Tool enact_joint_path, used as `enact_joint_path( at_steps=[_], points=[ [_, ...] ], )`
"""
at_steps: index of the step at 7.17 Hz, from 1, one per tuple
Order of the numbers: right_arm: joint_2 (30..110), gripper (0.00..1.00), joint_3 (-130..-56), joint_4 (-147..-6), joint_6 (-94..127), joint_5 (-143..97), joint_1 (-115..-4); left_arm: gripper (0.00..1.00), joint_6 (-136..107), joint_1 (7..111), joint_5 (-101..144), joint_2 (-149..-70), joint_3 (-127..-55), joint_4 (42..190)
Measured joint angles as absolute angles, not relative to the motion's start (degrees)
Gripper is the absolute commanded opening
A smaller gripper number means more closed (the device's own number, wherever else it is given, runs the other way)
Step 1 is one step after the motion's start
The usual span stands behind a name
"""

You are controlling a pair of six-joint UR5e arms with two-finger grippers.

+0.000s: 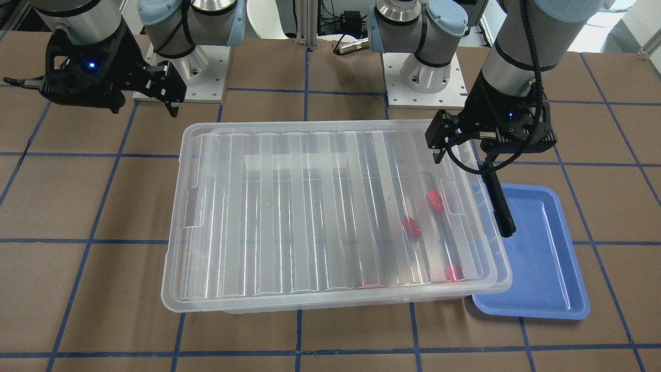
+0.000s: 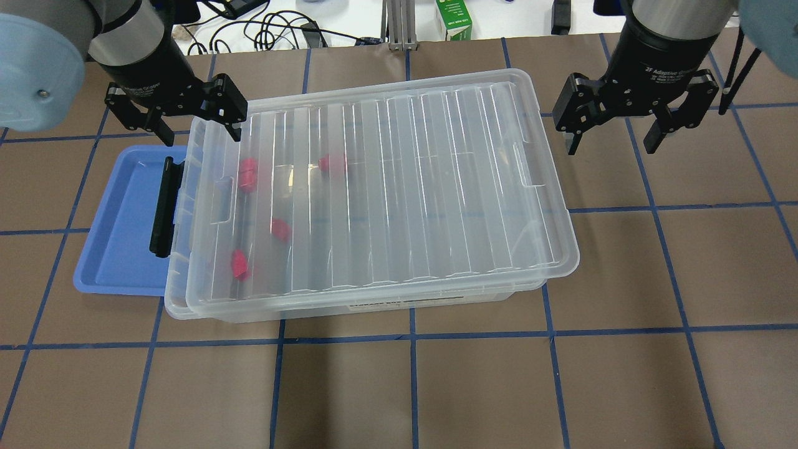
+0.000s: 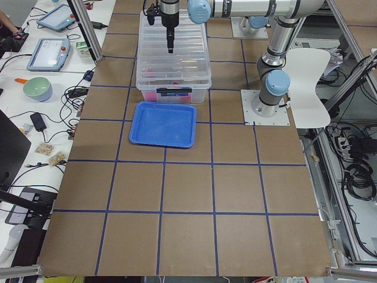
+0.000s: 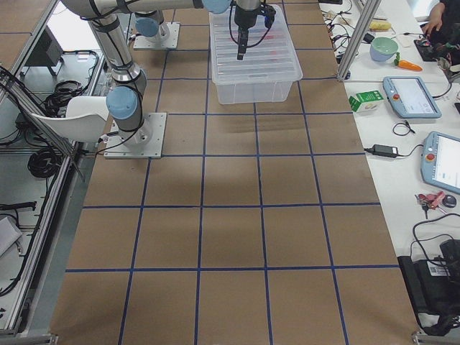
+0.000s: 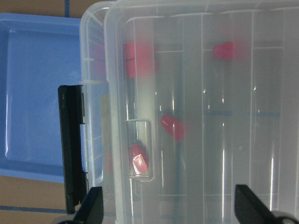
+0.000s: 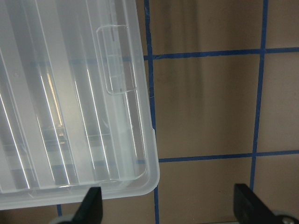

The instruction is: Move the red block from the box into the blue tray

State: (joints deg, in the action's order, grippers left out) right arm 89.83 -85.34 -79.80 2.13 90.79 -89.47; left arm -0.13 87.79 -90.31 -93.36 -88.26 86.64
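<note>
The box [image 2: 405, 187] is a clear bin with its ribbed lid lying on top, slightly askew. Several red blocks lie inside under the lid near the latch end, such as one [image 2: 247, 174] and another [image 2: 280, 229]; they also show in the left wrist view [image 5: 172, 127]. The blue tray [image 2: 124, 218] lies empty beside that end, partly under the box's rim. My left gripper [image 2: 193, 125] is open and empty above the box's latch-end far corner. My right gripper [image 2: 611, 143] is open and empty over the table, just past the box's other end.
A black latch bar [image 2: 163, 207] hangs at the box's tray end, over the tray's edge. The brown table [image 2: 474, 386] has a blue tape grid. Both arm bases [image 1: 186, 77] stand behind the box. Cables and a green carton [image 2: 453, 19] lie beyond the edge opposite the arm bases.
</note>
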Motion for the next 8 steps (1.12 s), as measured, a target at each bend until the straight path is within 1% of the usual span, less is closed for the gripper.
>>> enact_joint_path(
  at_steps=[6, 8],
  points=[
    [89.5, 1.0, -85.3, -81.3, 2.0, 91.0, -89.1, 1.0, -0.2, 87.8, -91.9, -92.9, -89.6, 86.9],
    [87.1, 1.0, -85.4, -83.9, 1.8, 91.1, -88.6, 1.0, -0.4, 87.6, -91.9, -92.9, -89.6, 86.8]
  ],
)
